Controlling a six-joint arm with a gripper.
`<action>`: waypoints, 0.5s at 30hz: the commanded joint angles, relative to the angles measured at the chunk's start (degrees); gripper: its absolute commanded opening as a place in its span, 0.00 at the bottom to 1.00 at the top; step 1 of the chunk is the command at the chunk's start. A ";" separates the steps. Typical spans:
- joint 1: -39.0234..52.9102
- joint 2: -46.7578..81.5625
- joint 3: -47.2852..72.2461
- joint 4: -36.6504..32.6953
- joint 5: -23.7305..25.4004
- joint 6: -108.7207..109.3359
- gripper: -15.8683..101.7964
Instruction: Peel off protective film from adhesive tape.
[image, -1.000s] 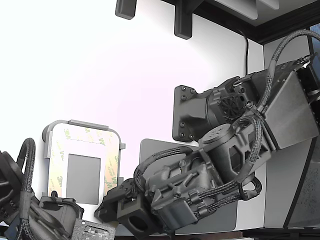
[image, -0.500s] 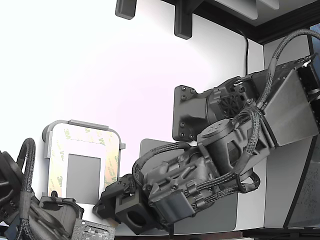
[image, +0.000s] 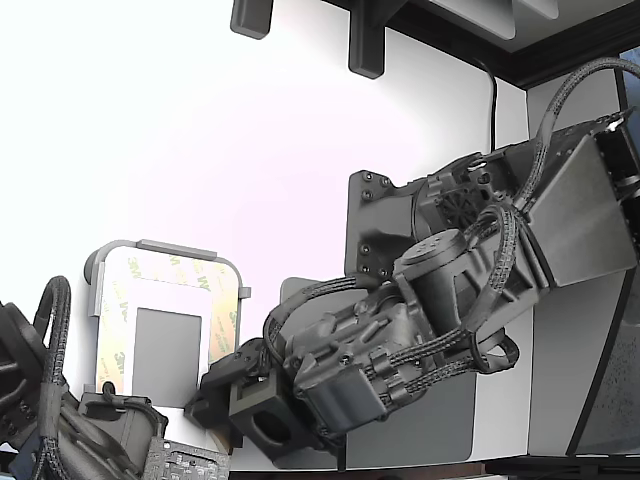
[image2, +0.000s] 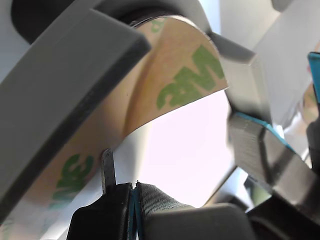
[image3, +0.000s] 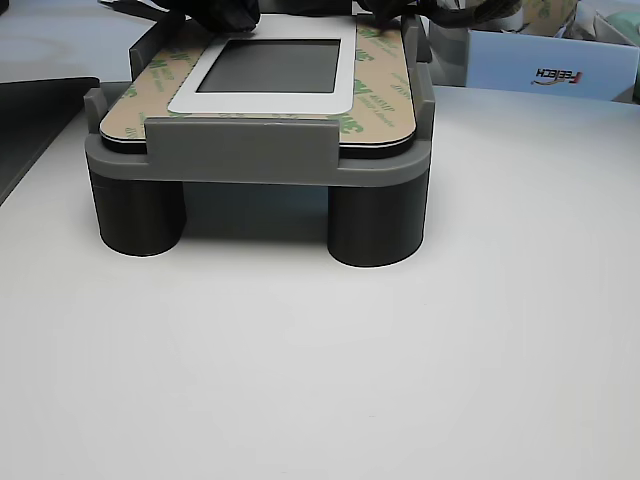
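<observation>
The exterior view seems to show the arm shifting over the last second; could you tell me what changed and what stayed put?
The gripper and its wrist slid a little towards the exterior view's left and slightly up, closing on the plate's near right corner. Whether it took hold of the protective film cannot be told there. The white plate, its grey holder and the grey pad stayed as they were.

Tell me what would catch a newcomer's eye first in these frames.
Probably the big dark robot arm filling the exterior view's right, reaching down toward the plate. Next, the protective film with green 3M logos, curling up close to the wrist camera. In the other view, the grey fixture holding the plate stands on stubby legs.
</observation>
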 joint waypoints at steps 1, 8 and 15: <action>-0.88 2.37 -2.20 2.55 0.70 -0.26 0.06; -2.37 7.38 -8.44 15.03 2.11 0.18 0.37; -2.81 16.26 -9.14 26.10 5.54 5.19 0.96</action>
